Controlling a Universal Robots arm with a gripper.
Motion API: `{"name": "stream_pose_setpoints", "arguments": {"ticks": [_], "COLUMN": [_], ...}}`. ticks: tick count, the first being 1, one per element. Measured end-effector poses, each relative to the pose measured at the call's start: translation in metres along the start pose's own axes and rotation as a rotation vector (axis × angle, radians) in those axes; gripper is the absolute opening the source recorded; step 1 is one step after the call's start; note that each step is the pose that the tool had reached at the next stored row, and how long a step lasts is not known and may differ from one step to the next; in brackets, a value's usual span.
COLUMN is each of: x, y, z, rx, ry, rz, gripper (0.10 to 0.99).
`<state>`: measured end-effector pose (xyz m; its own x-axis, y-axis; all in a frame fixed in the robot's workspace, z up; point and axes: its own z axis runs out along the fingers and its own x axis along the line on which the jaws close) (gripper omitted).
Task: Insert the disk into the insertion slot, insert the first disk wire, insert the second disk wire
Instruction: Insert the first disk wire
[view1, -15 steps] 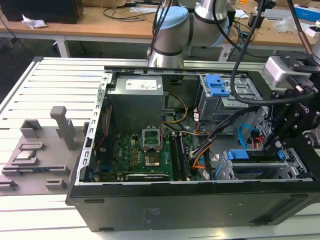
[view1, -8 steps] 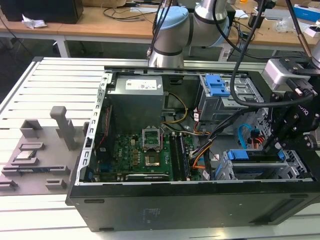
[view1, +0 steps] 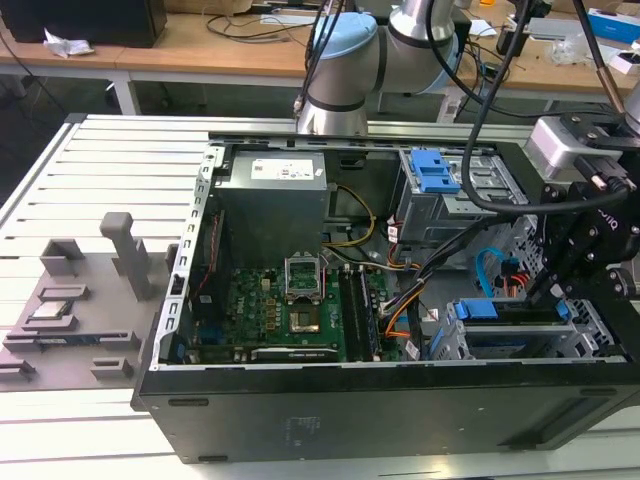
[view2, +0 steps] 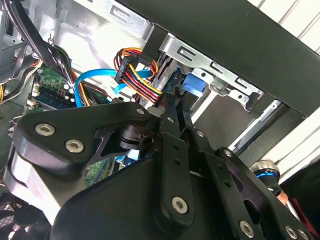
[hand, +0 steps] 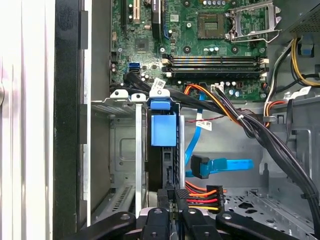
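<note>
Pinching at the rear edge of the hard drive (hand: 163, 131), the gripper (hand: 172, 197) looks clamped narrow on the black plug of the power wires (hand: 205, 196). The orange, red and black strands leave sideways right at the tips, likely so the plug lines up with the drive's rear socket. Can't tell if the plug is fully seated. The hard drive stands on edge inside the drive cage (hand: 122, 165), with its blue carrier tab at the cage mouth, so the slot step reads done. The blue data cable (hand: 227, 164) lies loose beside the cage, dark plug near the drive but apart, not connected. The motherboard (hand: 210, 45) is beyond. In the second wrist view the wires (view2: 140, 75) bunch just ahead of the tips.
</note>
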<state>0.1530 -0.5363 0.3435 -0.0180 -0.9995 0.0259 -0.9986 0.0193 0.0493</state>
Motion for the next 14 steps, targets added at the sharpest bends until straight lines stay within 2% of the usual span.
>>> {"name": "stream_pose_setpoints", "arguments": {"ticks": [8, 14], "x": [-0.0013, -0.0014], "y": [0.0001, -0.0001], "z": [0.0005, 0.0049], "rx": [0.0, 0.0], "ry": [0.0004, 0.0005], "rz": [0.0, 0.0], "gripper": [0.165, 0.165]}}
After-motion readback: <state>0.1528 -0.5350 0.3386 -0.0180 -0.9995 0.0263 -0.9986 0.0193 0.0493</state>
